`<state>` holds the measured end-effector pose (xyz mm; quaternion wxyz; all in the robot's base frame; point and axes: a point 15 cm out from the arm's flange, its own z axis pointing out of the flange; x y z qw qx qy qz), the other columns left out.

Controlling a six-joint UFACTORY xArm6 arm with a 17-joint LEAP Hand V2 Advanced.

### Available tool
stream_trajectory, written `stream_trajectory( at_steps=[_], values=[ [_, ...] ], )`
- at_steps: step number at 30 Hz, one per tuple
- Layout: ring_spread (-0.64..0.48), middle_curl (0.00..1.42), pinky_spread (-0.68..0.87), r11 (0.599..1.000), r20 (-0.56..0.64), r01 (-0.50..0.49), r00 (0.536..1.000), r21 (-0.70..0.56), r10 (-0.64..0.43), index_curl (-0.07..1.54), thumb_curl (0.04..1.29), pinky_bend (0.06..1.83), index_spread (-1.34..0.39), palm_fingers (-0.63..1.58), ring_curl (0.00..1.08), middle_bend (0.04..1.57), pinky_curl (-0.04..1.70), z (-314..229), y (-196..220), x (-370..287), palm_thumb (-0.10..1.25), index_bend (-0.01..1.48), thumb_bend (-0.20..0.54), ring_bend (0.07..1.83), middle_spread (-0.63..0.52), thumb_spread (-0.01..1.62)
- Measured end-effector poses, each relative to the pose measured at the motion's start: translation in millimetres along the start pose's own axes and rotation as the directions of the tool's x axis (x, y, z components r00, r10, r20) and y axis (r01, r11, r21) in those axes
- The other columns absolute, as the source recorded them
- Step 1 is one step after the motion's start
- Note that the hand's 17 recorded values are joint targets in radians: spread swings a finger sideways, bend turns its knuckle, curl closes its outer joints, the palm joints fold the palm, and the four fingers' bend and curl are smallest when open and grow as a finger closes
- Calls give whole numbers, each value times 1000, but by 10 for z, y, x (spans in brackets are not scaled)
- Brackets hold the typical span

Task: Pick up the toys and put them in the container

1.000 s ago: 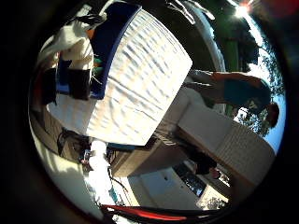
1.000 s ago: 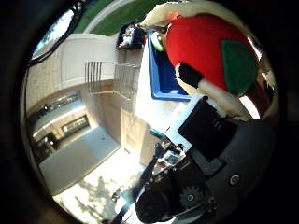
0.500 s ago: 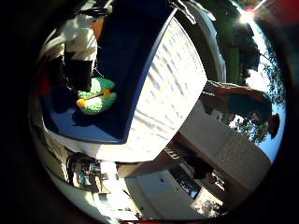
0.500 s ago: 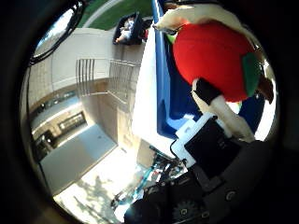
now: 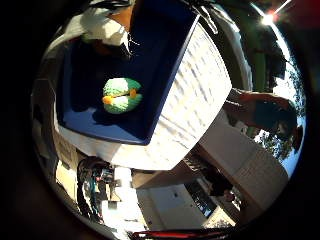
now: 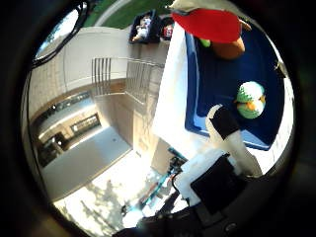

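White table (image 5: 195, 110) bearing a blue container (image 5: 165, 55), seen from the palm of the hand (image 6: 222, 173). Inside the container a green and white plush toy (image 5: 121, 95) with orange markings lies on the blue floor, apart from the walls. A red plush toy (image 6: 210, 23) with an orange-brown portion sits at the far end of the container, partly over its rim. One white finger with a black tip (image 6: 224, 133) extends straight toward the near wall of the container, touching no toy; the state of the remaining fingers cannot be told. Paved ground (image 6: 84, 163) lies below the table.
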<state>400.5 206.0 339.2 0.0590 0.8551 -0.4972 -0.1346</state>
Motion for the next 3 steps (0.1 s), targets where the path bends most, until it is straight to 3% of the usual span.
stream_trajectory(
  at_steps=[3],
  values=[
    [330,329,480,999,-4,-5,1000,45,5,148,473,841,-411,-85,331,113,439,-206,115,-10,814,249,-23,408,134,1167]
  ],
)
